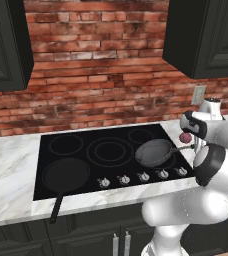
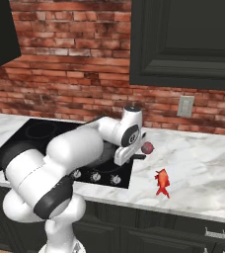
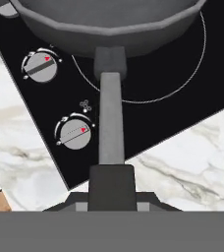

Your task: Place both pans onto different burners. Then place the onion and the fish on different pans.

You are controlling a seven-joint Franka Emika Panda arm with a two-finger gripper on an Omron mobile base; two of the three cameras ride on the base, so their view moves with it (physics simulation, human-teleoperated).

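The larger matte black pan (image 1: 66, 174) already sits on the front-left burner (image 1: 65, 175) of the glass cooktop (image 1: 91, 145), its handle sticking out over the front edge of the counter (image 1: 8, 165), so I'd call that one placed. The smaller greyish pan (image 1: 153, 152) is over at the right side of the cooktop, above the front-right burner ring (image 3: 182, 74), and the hand (image 3: 111, 189) is closed tight on the end of that pan's straight handle (image 3: 109, 118). From the left base view the small pan looks a little tilted, so I'd guess it is not let go of yet; whether it is fully resting on the glass I can't tell.

The onion (image 2: 147, 147), a small dark red ball, lies on the marble just off the right edge of the cooktop, close beside the robot's wrist. The fish (image 2: 162, 182), orange-red, lies further right and nearer the front of the counter, well clear of both pans.

So roughly half is done, by my reckoning: one pan set, the second nearly so. Left to do is releasing the small pan on its own ring, then carrying the onion to one pan and the fish to the other
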